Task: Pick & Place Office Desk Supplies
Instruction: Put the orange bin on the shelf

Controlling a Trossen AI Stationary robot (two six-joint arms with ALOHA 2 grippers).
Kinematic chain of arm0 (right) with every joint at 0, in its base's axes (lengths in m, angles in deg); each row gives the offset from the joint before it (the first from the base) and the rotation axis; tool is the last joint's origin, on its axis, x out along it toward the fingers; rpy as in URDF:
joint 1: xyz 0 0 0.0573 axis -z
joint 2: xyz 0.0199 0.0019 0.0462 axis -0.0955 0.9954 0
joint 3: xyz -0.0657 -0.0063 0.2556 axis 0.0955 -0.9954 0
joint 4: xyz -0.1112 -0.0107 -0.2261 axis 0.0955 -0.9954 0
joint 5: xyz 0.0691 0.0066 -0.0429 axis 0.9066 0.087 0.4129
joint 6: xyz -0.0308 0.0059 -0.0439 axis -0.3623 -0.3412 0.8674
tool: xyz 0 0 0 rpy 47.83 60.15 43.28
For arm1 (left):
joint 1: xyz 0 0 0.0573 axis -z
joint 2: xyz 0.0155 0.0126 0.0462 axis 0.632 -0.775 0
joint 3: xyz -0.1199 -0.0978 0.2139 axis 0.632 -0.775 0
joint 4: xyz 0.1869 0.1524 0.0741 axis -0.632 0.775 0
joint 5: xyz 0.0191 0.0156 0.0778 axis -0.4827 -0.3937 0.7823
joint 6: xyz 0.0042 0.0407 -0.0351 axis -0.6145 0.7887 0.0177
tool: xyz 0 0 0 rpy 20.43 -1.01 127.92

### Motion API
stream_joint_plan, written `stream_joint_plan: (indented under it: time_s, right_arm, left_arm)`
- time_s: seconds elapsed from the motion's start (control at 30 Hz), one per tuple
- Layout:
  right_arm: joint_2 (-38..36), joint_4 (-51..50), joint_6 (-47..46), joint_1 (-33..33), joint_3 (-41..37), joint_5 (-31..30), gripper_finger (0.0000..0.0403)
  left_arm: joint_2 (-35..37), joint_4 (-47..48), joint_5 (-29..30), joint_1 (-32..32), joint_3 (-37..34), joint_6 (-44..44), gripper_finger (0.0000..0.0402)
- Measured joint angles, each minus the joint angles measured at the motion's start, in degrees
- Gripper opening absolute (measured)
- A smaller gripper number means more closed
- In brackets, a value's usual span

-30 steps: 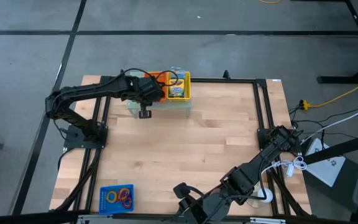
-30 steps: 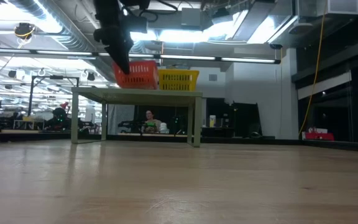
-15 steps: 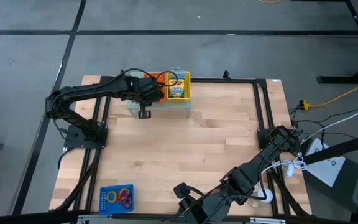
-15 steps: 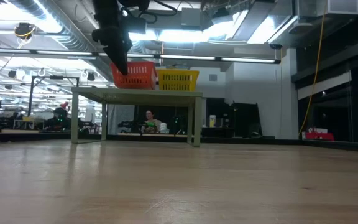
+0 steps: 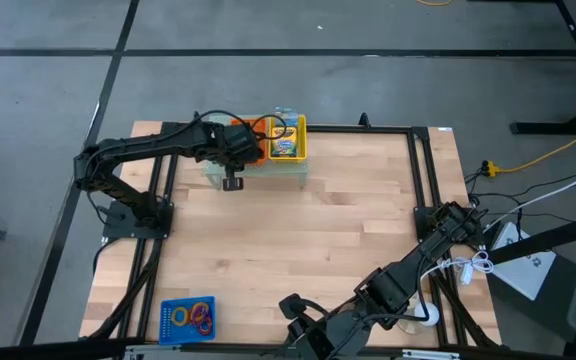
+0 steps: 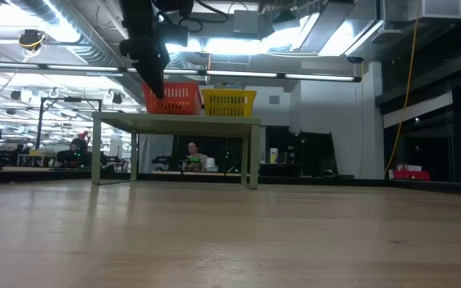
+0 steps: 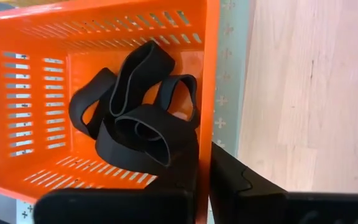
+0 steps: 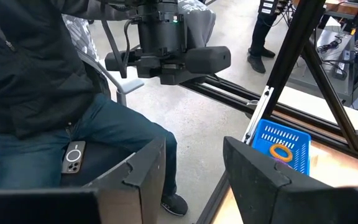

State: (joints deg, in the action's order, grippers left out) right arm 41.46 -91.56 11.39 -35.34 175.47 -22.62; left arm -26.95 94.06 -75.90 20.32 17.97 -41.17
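Left gripper [image 5: 246,150] over the orange basket [image 7: 36,68] on the pale green riser [image 6: 174,122], upper centre of the high view, fingers close together with only a narrow gap and the basket's rim clamped between them; black rubber bands [image 7: 138,118] heaped in that basket, loops overlapping, longest loop running diagonally toward the frame's upper right. Crayon box [image 5: 285,147] flat in the yellow basket [image 6: 229,102] just beside, long axis toward the frame top. Right gripper [image 8: 191,168] parked at lower centre, fingers apart and empty; coloured rings [image 5: 200,315] in the blue tray [image 5: 168,322], lower left.
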Motion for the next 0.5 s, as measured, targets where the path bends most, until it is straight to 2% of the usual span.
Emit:
stream_joint_plan:
  time_s: [0.5]
  right_arm:
    - [0.0, -0.01, 0.02, 0.0, 0.0, 0.0, 0.0162]
  left_arm:
    - [0.0, -1.55, 0.88, 0.43, 0.02, 0.34, 0.0078]
